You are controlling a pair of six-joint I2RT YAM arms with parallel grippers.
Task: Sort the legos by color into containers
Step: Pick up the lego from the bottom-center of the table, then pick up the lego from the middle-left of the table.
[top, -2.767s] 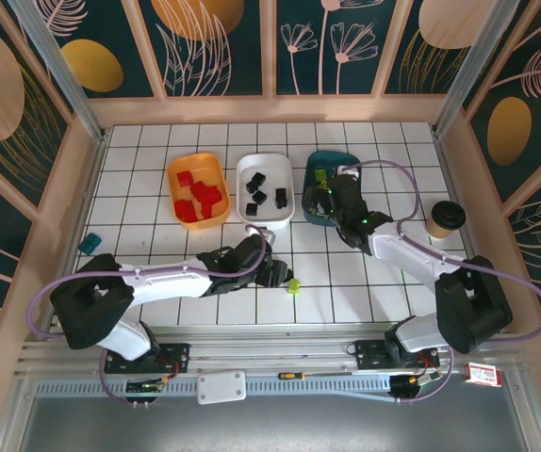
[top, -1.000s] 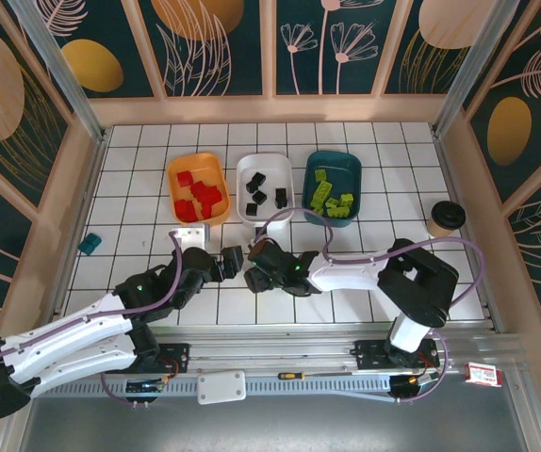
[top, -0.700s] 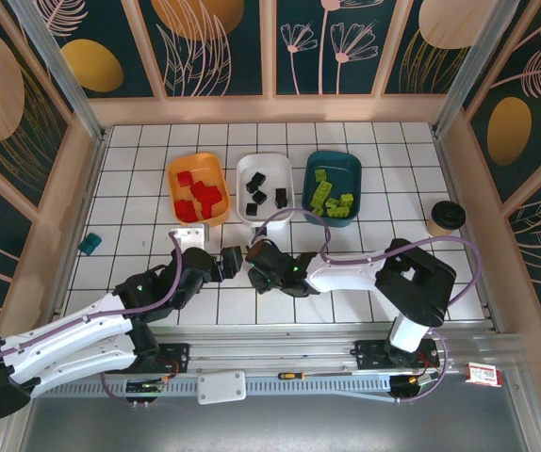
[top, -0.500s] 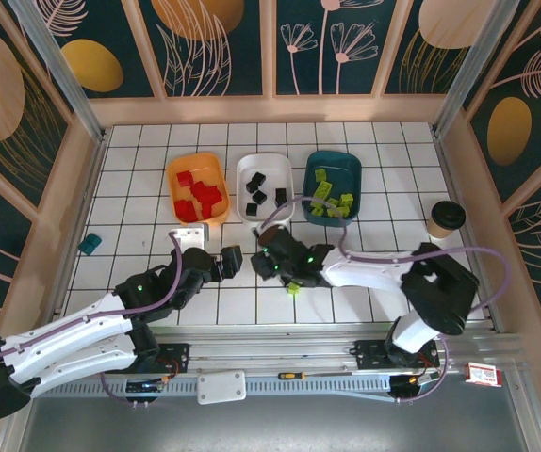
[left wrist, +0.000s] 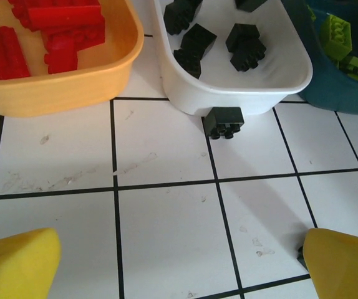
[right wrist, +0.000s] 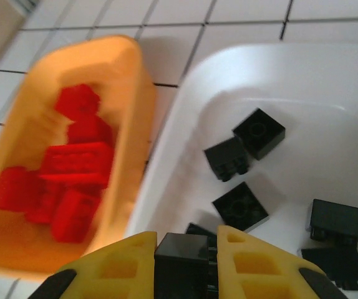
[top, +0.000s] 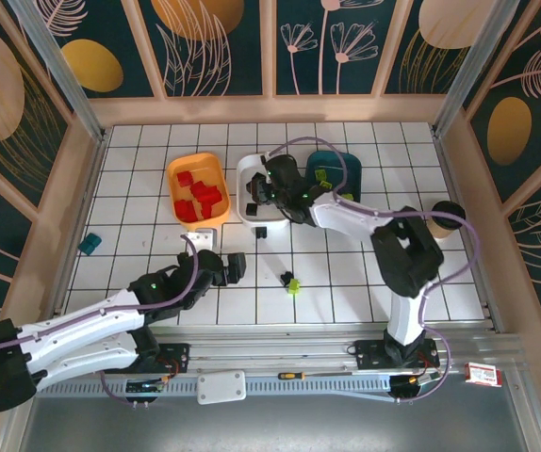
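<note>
Now that it has swung over the white tray (right wrist: 328,68), the right tool (right wrist: 185,246) is gripping a black lego (right wrist: 180,265) for release, while the left tool (left wrist: 179,265) is hanging open.

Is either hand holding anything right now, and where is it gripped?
The right hand pinches a small black plastic lego brick by its opposite sides, over the white plastic tray. The left hand is open, holding nothing.

no words or numbers can be read from where i stand (the small red packet (top: 483,376) by the front rail (top: 280,350) is too tiny).
</note>
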